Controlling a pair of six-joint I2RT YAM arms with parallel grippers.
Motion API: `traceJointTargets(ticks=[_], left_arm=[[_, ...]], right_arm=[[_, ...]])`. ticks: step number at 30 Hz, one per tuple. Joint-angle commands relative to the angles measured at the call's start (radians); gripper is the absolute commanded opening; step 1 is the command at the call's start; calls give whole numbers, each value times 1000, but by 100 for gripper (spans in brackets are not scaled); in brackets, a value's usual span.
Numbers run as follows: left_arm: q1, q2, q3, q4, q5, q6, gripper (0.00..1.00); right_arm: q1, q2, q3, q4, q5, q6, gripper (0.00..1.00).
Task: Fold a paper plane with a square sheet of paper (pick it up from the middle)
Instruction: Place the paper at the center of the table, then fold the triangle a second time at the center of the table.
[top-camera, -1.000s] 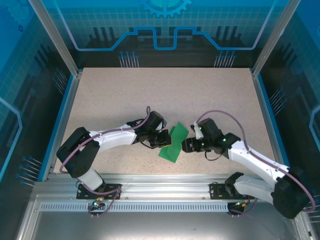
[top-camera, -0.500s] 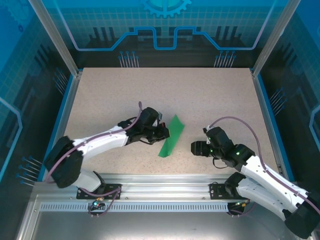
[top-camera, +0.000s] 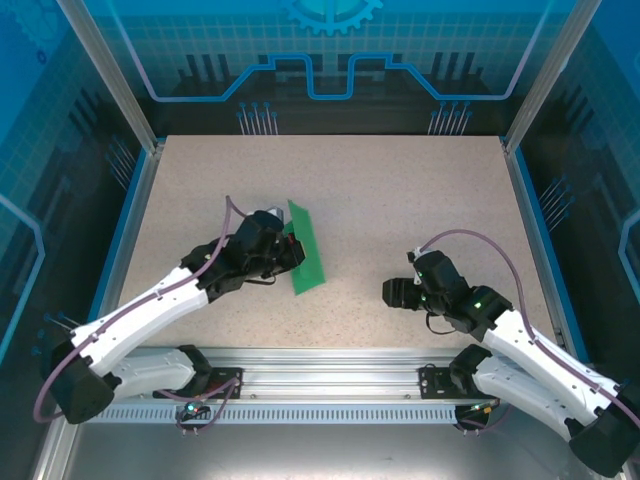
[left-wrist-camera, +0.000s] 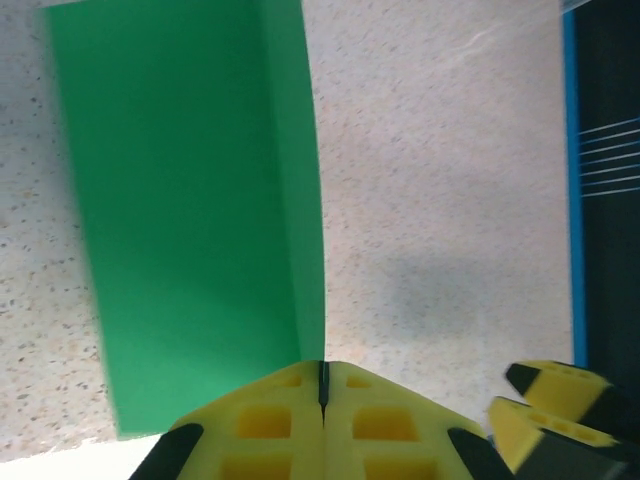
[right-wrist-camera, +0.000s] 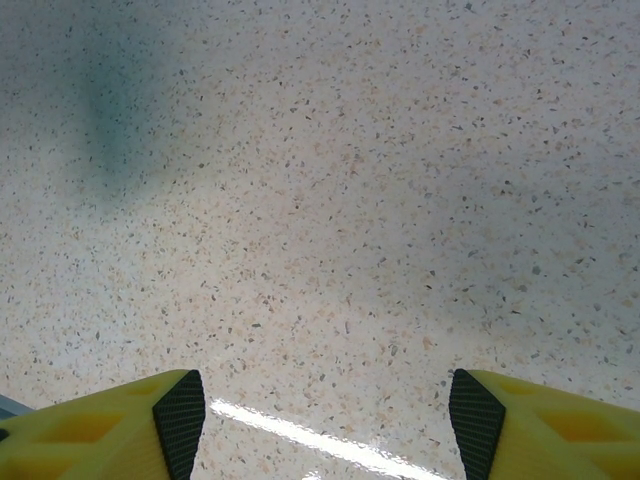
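Operator: Where is the sheet of paper (top-camera: 310, 265) lying against the left gripper (top-camera: 293, 250)?

Observer: From overhead it is sitting left of the middle of the table (top-camera: 400, 190). It is a folded green strip running roughly from 12 to 6 o'clock, and the gripper is biting its edge from 9 o'clock.

Operator: Is the left wrist camera agreeing?

Observer: Yes. The yellow fingers (left-wrist-camera: 260, 420) are pressing together and pinching the paper's near right corner between them. The strip is spreading away toward 11 o'clock, with a lengthwise crease showing along its right side. Whether it is touching the table, I cannot tell.

Operator: And the right gripper (top-camera: 388, 292)?

Observer: It is hovering at 4 o'clock of the paper, well apart. Its jaws are standing wide, with bare speckled table showing between them.
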Motion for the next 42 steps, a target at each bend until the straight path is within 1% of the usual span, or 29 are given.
traceJointTargets(ticks=[1, 5, 8, 10, 13, 18, 21, 22, 28, 31, 36, 39, 42], left_arm=[[5, 102, 47, -77, 6, 42, 0], [-4, 253, 96, -65, 51, 71, 0], [-19, 341, 97, -8, 91, 62, 0], [-18, 378, 84, 40, 121, 39, 0], [-20, 397, 81, 69, 147, 26, 0], [-25, 389, 64, 76, 146, 4, 0], [-25, 394, 56, 77, 147, -7, 1], [-25, 396, 54, 78, 151, -10, 2], [-26, 400, 49, 82, 163, -19, 2], [-25, 396, 44, 81, 163, -20, 2], [-25, 394, 40, 81, 161, -23, 2], [-24, 388, 39, 79, 159, -30, 3], [-24, 378, 35, 84, 158, -40, 4]], right_arm=[[7, 5, 26, 25, 13, -9, 71], [9, 25, 22, 37, -1, -18, 73], [27, 40, -7, 135, -100, -83, 70], [81, 59, -20, 217, -115, -127, 70], [181, 117, -10, 295, -82, -194, 70], [324, 265, 20, 400, 7, -254, 71], [387, 366, 50, 457, 70, -255, 71], [400, 396, 60, 483, 70, -258, 71], [437, 521, 93, 612, 90, -248, 72], [445, 546, 96, 645, 135, -235, 72], [448, 551, 61, 747, 159, -222, 68], [445, 519, -7, 836, 185, -209, 67], [422, 478, -60, 870, 160, -200, 64]])
